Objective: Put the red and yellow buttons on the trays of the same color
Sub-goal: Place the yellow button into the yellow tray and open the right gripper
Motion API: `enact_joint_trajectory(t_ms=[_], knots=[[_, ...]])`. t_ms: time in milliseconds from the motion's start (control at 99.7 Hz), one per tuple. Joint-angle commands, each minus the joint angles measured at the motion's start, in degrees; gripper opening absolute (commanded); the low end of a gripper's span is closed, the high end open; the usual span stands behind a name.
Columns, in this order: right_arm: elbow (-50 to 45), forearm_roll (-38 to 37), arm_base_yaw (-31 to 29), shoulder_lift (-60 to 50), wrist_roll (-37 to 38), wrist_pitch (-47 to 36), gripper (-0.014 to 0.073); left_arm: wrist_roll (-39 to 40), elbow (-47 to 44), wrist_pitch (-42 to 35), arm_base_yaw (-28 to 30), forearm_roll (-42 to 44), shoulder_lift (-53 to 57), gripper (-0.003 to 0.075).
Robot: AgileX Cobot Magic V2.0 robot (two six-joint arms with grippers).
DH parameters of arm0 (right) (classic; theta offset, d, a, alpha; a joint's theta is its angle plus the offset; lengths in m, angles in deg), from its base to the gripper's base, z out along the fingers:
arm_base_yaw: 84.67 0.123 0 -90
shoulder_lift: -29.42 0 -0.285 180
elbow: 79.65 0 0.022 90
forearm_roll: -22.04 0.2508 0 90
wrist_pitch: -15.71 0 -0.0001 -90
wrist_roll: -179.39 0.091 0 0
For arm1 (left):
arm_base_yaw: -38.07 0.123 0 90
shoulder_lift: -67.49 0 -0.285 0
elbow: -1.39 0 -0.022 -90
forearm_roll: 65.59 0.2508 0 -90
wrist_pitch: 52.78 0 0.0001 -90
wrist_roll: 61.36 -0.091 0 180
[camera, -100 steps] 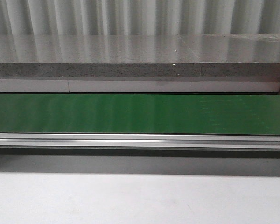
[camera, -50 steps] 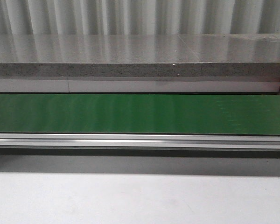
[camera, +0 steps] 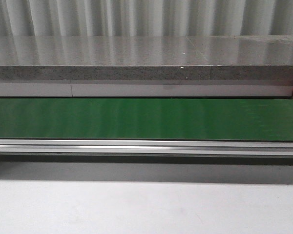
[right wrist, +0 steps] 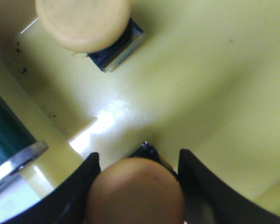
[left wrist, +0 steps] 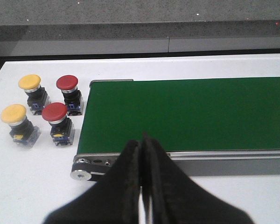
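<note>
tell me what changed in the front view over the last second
Nothing visibly changed. The green conveyor belt is bare in all three front pictures, with the grey ledge behind it and the white table in front in the same places. No arm, gripper or button enters that view.
</note>
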Motion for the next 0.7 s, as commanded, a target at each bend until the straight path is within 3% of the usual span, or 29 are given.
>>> enact_joint_trajectory(t_ms=[0,191,491,692], knots=[[1.39,0.07,-0.28,-1.33,-0.11,-2.47,0.0395,0.05,1.58,-4.18,-0.46,0.2,-0.36,-0.0019],[2.48,0.11,-0.28,-2.95,-0.11,-1.01,0.0606,0.05,1.58,-4.18,-0.46,0.2,-0.36,-0.0019],[5.71,0.11,0.36,-13.65,-0.53,4.88,0.0617,0.05,1.58,-4.18,-0.46,0.2,-0.36,-0.0019],[5.87,0.11,11.0,-25.14,-5.67,5.5,0.0617,0.05,1.58,-4.18,-0.46,0.2,-0.36,-0.0019]])
